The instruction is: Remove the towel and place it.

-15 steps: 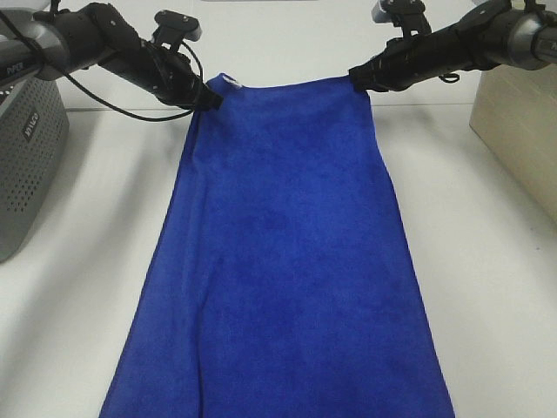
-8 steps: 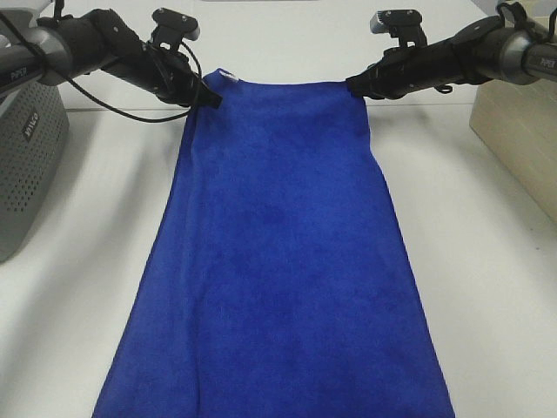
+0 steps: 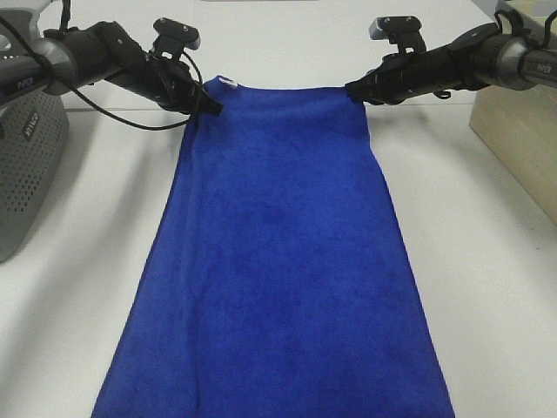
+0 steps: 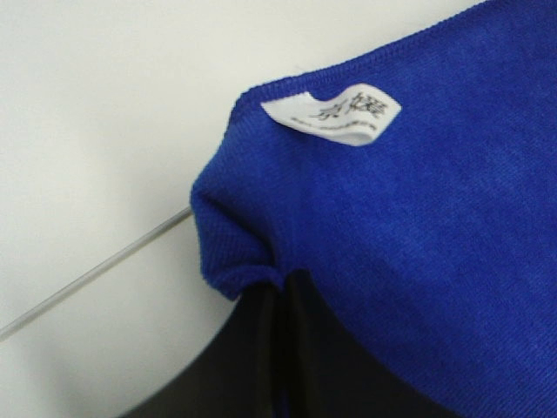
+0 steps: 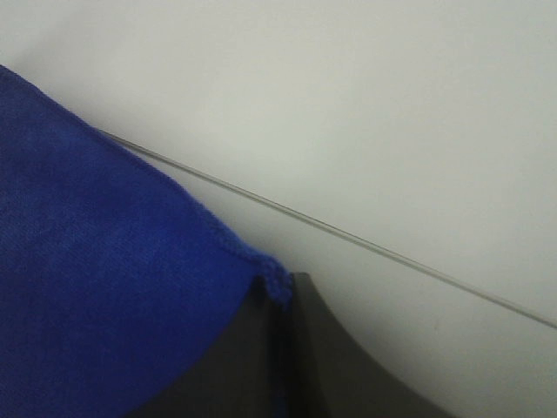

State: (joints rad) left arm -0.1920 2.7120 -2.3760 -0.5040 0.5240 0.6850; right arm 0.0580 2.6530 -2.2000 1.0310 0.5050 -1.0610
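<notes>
The royal-blue towel [image 3: 278, 252] lies stretched lengthwise down the middle of the white table, its near end running off the bottom of the exterior view. My left gripper [image 3: 209, 102] is shut on its far left corner, beside the small white tag [image 3: 228, 81]. In the left wrist view the tag [image 4: 333, 113] sits just past the pinched fold of the towel [image 4: 235, 252] at my left gripper [image 4: 277, 292]. My right gripper [image 3: 355, 90] is shut on the far right corner; the right wrist view shows the towel's edge [image 5: 104, 287] clamped between the black jaws of the right gripper [image 5: 283, 300].
A grey perforated basket [image 3: 26, 165] stands at the left edge of the table. A pale wooden box [image 3: 522, 139] stands at the right edge. A thin seam [image 5: 348, 235] crosses the white tabletop behind the towel's raised far end.
Both grippers have lowered slightly with the towel's far corners still held. The far edge now sits flatter and a little nearer the table; the towel has spread slightly at the left.
</notes>
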